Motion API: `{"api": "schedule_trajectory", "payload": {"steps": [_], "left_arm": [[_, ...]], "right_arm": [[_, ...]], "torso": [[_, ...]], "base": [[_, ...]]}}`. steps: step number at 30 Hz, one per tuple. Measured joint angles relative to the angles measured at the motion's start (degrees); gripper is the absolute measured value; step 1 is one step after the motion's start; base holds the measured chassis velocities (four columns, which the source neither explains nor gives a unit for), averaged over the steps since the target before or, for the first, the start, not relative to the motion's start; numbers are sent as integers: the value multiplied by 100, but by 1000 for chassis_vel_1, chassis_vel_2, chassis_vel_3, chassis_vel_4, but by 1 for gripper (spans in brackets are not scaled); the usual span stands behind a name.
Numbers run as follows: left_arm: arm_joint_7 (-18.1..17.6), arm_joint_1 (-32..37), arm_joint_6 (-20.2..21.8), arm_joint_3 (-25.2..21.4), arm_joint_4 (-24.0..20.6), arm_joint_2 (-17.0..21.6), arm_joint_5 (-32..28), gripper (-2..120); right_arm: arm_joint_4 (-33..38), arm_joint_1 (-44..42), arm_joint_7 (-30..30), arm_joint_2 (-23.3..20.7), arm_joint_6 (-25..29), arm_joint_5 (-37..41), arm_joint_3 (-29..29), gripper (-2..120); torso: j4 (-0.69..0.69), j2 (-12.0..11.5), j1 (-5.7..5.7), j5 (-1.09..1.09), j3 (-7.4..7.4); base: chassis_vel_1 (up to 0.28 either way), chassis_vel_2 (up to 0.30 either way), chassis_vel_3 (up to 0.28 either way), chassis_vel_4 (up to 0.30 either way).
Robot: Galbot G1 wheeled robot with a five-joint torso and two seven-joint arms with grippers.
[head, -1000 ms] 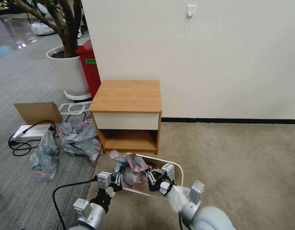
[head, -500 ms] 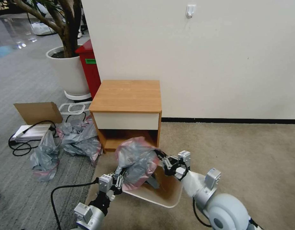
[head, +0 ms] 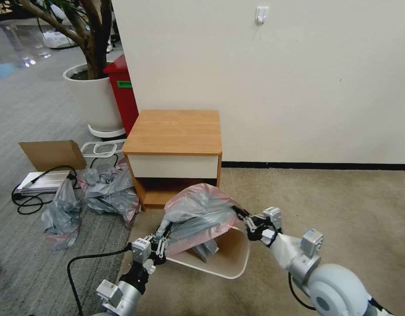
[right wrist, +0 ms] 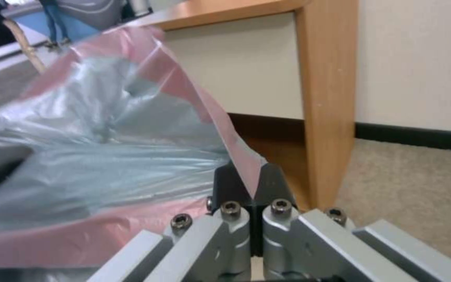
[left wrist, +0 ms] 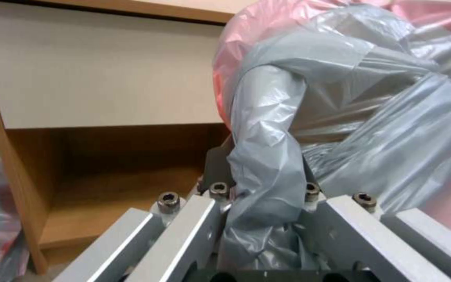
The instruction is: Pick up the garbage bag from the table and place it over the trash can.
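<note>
Between the two claws, the garbage bag (head: 198,210) is stretched out pretty wide: thin, crinkly, see-through grey plastic with a pink-red band running along its rim, puffed up like a little tent. Left claw (head: 160,235) is pinching a bunched-up grey fold of it, and the left wrist view shows that twisted fold (left wrist: 264,164) running straight down between the fingers. Right claw (head: 242,216) is pressed together on the pink rim, with the edge of the bag (right wrist: 236,149) caught between its two dark pads in the right wrist view. Just under both claws sits the trash can (head: 231,263), cream-beige with rounded corners and a rolled rim, on the carpet. The bag hangs above its mouth and a loose grey flap dips down inside it, while the rim isn't pulled over the can's edge; the near-right part of the can's inside is bare. Beyond the claws stands the surface (head: 173,131), orange-brown wood on top with a white drawer front, nothing sitting on top, and its lower shelf is partly hidden by the bag. Off past the left claw, a couple of duller grey-and-pink bags (head: 105,188) lie crumpled on the floor.
</note>
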Motion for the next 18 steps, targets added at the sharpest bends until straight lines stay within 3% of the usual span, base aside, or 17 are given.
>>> {"api": "schedule_trajectory", "payload": {"steps": [8, 18], "left_arm": [[-20, -38, 21, -2, 5, -34, -124, 7], [-100, -90, 120, -139, -9, -81, -421, 7]], "right_arm": [[-22, -116, -74, -169, -35, -28, 68, 0], [-52, -264, -72, -530, -63, -16, 259, 39]], "torso": [[0, 0, 0, 0, 0], [0, 0, 0, 0, 0]], "base": [[0, 0, 0, 0], [0, 0, 0, 0]]}}
